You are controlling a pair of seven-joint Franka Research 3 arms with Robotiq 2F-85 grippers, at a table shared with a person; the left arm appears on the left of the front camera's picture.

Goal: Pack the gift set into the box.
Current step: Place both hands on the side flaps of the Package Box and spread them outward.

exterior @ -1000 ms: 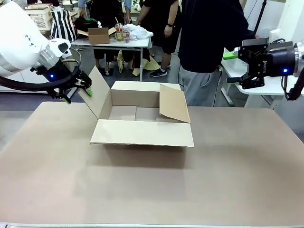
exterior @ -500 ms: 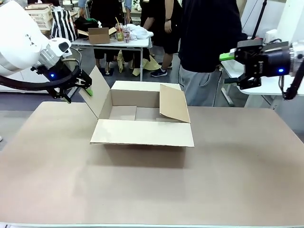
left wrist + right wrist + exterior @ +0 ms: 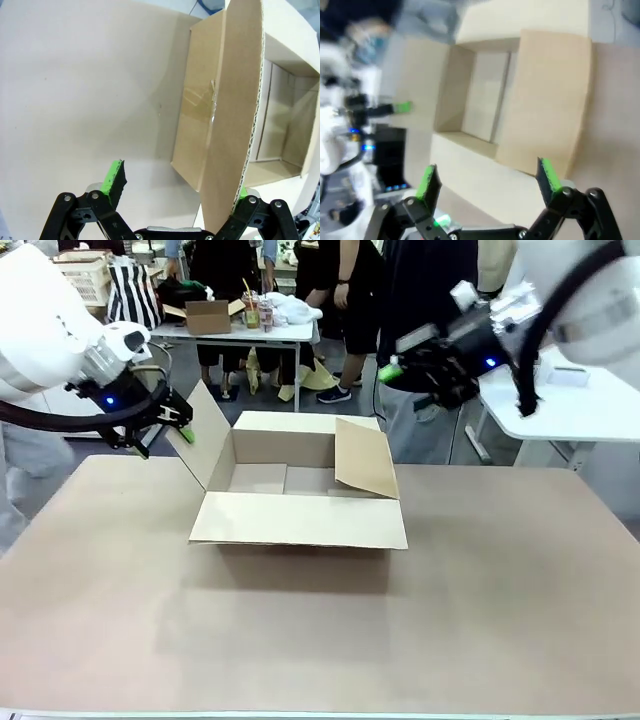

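Cardboard flap [image 3: 235, 115] of the box [image 3: 300, 522] sits inside my spread left gripper [image 3: 178, 182]; I should push outward gently. My right gripper [image 3: 405, 382] hovers, jaws apart.

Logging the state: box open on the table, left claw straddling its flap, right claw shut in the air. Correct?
Not quite: the right claw is open, as the right wrist view shows. The box is open and the left claw straddles its flap.

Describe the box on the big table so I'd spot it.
Look at the wide tan table in front. Near its far middle sits a large brown cardboard box with its top flaps open. The other cardboard box looks far smaller and stands on a white table behind.
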